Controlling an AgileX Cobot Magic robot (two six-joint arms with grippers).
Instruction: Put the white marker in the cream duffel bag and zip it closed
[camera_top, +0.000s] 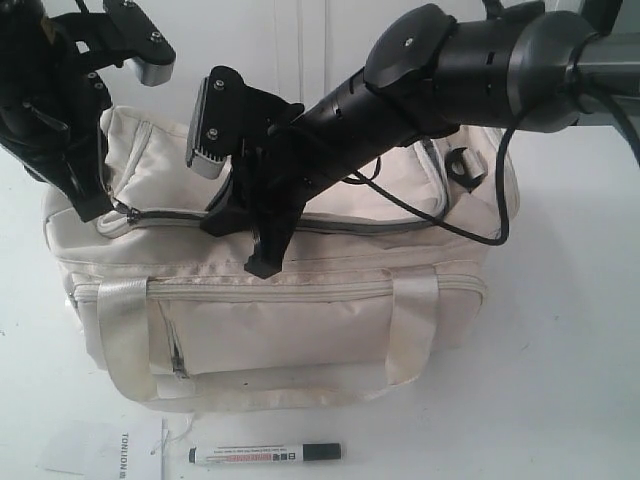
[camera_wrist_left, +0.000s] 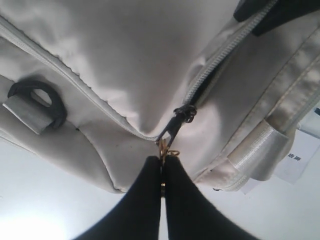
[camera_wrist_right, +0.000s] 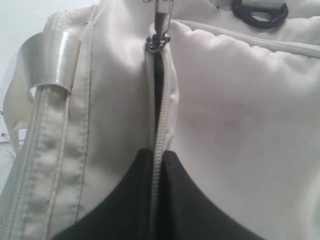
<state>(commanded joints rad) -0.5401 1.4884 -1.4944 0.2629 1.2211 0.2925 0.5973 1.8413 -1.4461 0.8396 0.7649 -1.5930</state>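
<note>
The white marker (camera_top: 265, 454) lies on the bench (camera_top: 560, 400) just in front of the cream duffel bag (camera_top: 300, 330) (outside it, beside a printed sheet (camera_top: 120, 452)). At the bag's end nearer the left arm, the left end effector (camera_wrist_left: 163, 161) is pinched tight on the zip pull (camera_wrist_left: 171, 132). The right end effector (camera_wrist_right: 159, 154) is closed narrow on the zip track (camera_wrist_right: 160, 125) along the bag's top front edge. A dark gap shows in the track between it and the slider (camera_wrist_right: 151, 45).
</note>
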